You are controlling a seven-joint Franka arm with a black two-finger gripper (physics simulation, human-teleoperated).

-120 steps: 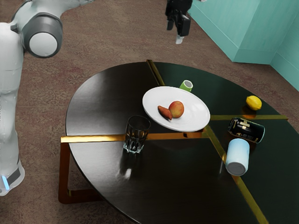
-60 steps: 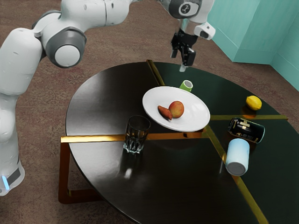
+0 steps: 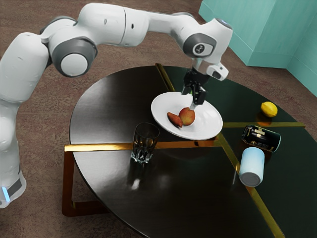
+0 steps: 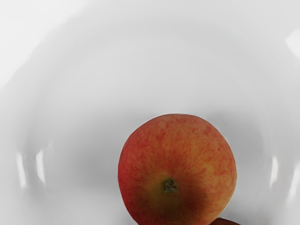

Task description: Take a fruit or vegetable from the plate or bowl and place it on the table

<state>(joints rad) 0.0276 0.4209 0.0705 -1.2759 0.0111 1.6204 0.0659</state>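
Gripper (image 3: pixel 189 99), one: now lower, shifted in the exterior view from past the table's (image 3: pixel 106 111) far edge to over the plate (image 3: pixel 161 106), near the apple (image 3: pixel 187 117).

Exterior view looks down from afar beside the arm (image 3: pixel 116 25); wrist view faces their shared plate (image 3: pixel 207 124) up close.

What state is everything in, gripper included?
Plate, right side up, loaded
Gripper, open, above plate
Apple, whole, on plate
Elongated reddish produce, on plate
Drinking glass, upright
Black can, on its side
Light blue cylinder, on its side
Lemon, whole, off plate
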